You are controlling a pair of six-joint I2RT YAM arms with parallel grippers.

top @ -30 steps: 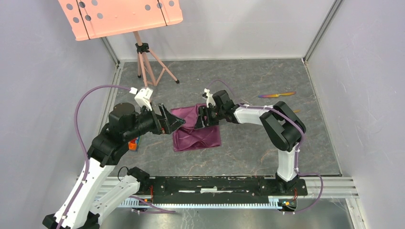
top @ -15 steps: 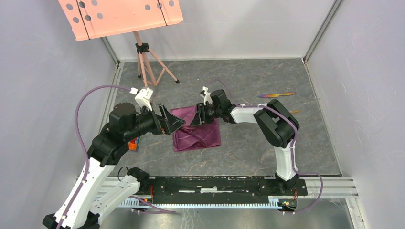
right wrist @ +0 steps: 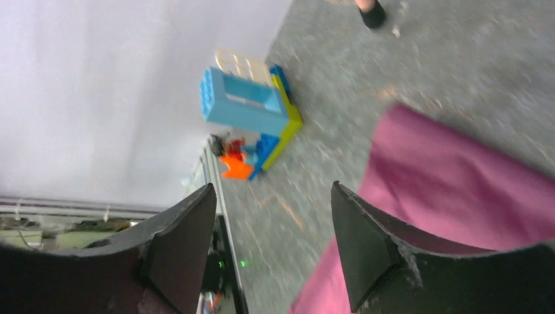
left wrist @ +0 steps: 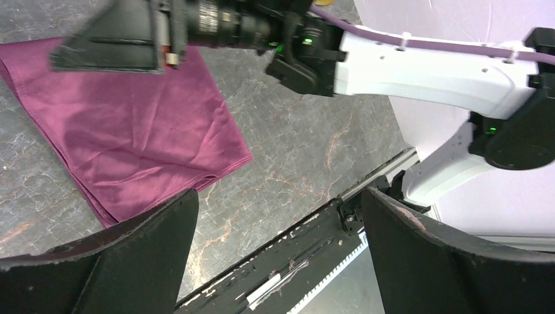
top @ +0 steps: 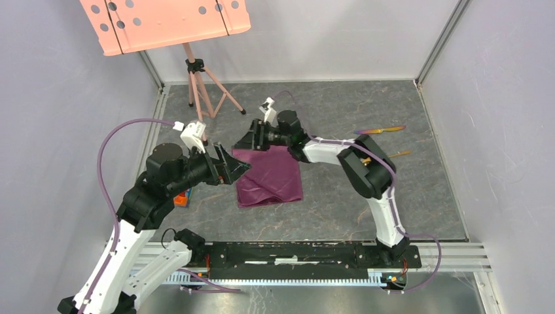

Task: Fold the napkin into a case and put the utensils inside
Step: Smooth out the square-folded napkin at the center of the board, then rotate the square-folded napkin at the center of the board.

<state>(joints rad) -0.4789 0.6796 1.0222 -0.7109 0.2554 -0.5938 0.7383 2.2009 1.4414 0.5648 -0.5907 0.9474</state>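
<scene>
The plum-purple napkin (top: 269,178) lies flat and folded over on the stone floor, its layered edges showing at the near left corner (left wrist: 131,140). My right gripper (top: 251,140) hovers open at the cloth's far left corner with nothing between its fingers, and the cloth (right wrist: 458,190) shows beside its right finger. My left gripper (top: 234,167) is wide open and empty at the napkin's left edge (left wrist: 278,196). The rainbow knife (top: 379,130) lies far right. A gold spoon (top: 398,154) peeks out behind the right arm.
A small blue-and-orange block toy (top: 184,196) (right wrist: 252,111) sits left of the napkin, under my left arm. A pink tripod stand (top: 199,88) with a perforated board stands at the back left. Walls close in on three sides.
My right gripper has moved away from the napkin's middle toward its far left corner. The raised fold of cloth now lies flat. My left arm has barely shifted.
</scene>
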